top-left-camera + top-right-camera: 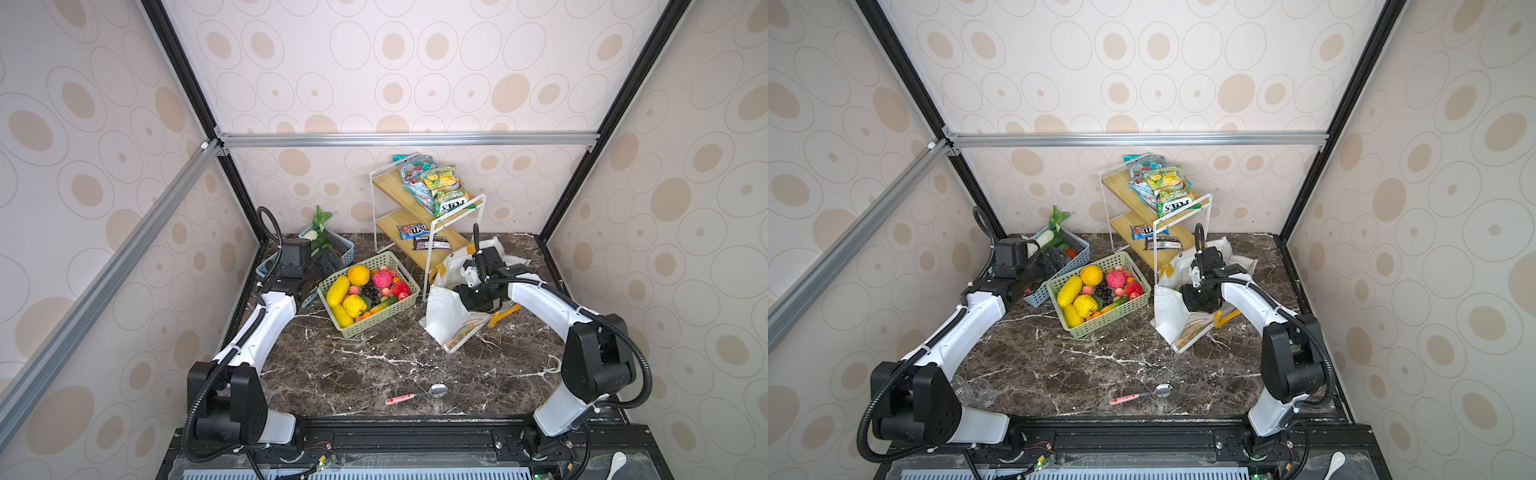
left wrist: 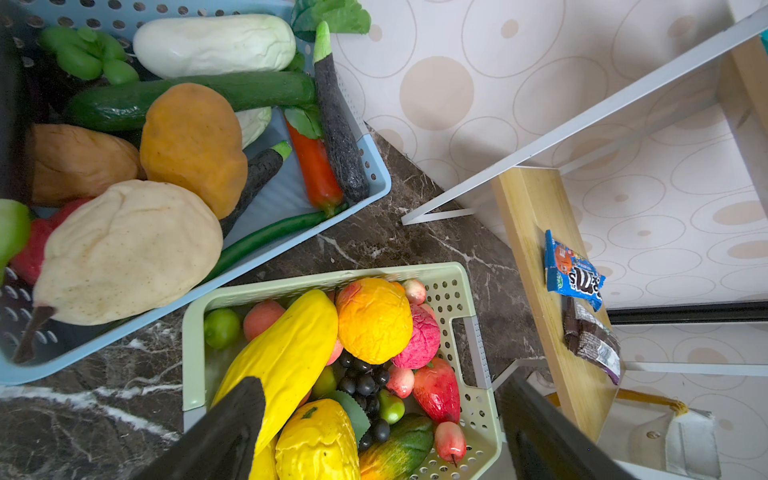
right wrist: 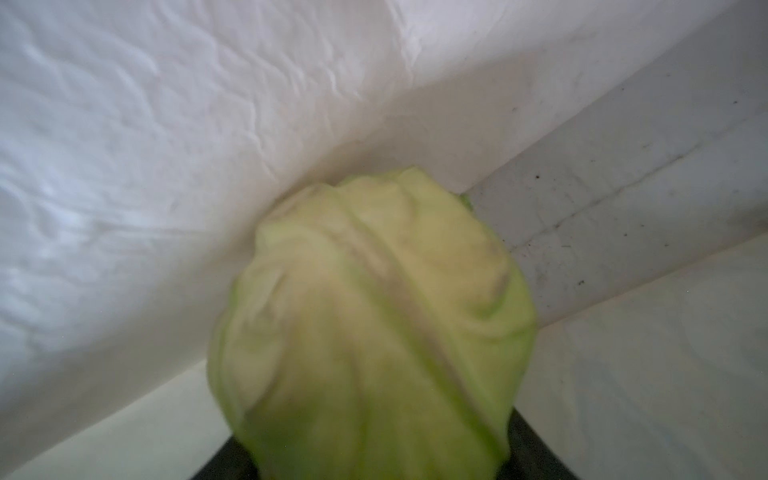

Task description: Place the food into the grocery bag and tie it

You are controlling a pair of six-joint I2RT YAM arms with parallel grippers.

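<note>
The food fills two baskets: a green basket [image 1: 376, 322] [image 2: 192, 332] of toy fruit such as a yellow banana [image 2: 291, 345] and dark grapes [image 2: 365, 382], and a blue basket [image 1: 347, 249] [image 2: 376, 183] of vegetables. My left gripper [image 1: 328, 262] [image 2: 386, 440] hangs open over the blue basket, with nothing between its fingers. The white grocery bag [image 1: 440, 316] [image 1: 1167, 316] lies at the right with its mouth open. My right gripper [image 1: 473, 297] [image 3: 374, 457] reaches down inside it. A blurred light-green cabbage [image 3: 374, 324] sits between its fingers, against the bag's white wall [image 3: 166, 124].
A white-framed wooden shelf rack [image 1: 432, 232] with snack packets [image 1: 440, 187] stands at the back, close to the bag. A pink-handled spoon [image 1: 415, 395] lies near the table's front edge. A peeler [image 1: 555, 365] lies by the right arm.
</note>
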